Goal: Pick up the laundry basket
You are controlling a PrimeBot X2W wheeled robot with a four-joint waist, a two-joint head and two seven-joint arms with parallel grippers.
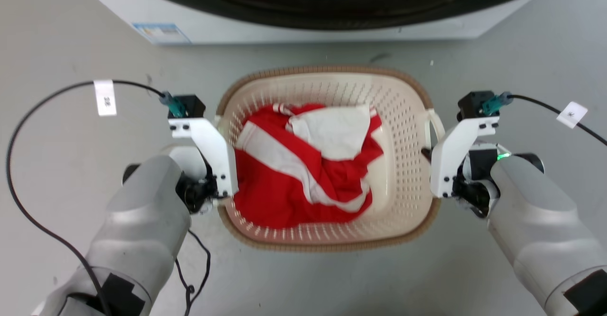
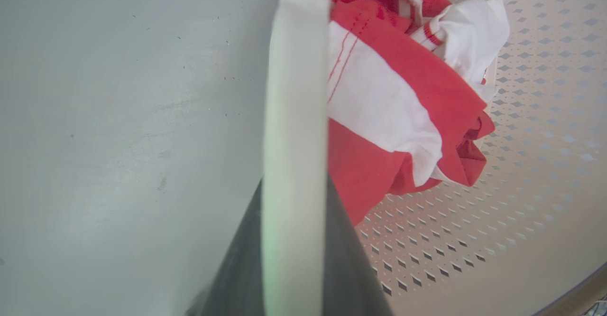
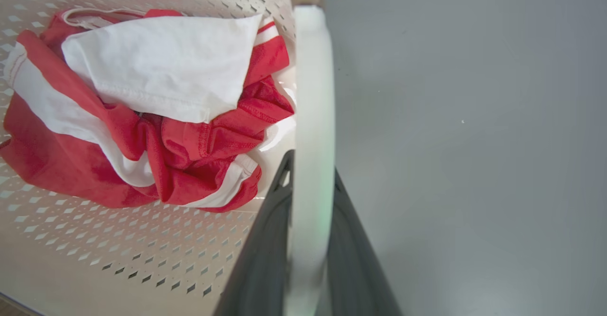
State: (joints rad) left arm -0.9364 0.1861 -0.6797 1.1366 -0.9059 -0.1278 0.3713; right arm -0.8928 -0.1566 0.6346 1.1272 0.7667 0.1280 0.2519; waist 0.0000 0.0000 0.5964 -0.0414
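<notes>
The washing machine (image 1: 303, 17) is taking up the far edge of the scene, and the grey floor (image 1: 71, 45) is spreading out in front of it. The laundry basket (image 1: 403, 164) is just before the machine, squarely between the two arms. From here it looks to be rising off the floor rather than resting on it, though I cannot be sure. It is holding a crumpled red and white garment (image 1: 303, 178), bunched toward the robot's left side and leaving the perforated bottom bare on the right.

The two pale forearms are reaching in from either side, mirroring each other, so the load should come up level rather than tipping the cloth out.

The left gripper (image 2: 294, 183) is clamping the left handle (image 2: 296, 93). Its dark fingers are pressing in on both sides of the white bar, one toward the floor and one toward the basket wall. The right gripper (image 3: 310, 164) is doing the same to the right handle (image 3: 310, 93), with its fingers closed snugly around the strip.

Both holds are looking settled, so I judge the grasp finished and the lift under way. The thin handles may be flexing under load, so an even, slow rise of both arms seems wise.

A black cable with a white tag (image 1: 105, 97) is looping loosely over the floor beside the left arm, well clear of the basket.
</notes>
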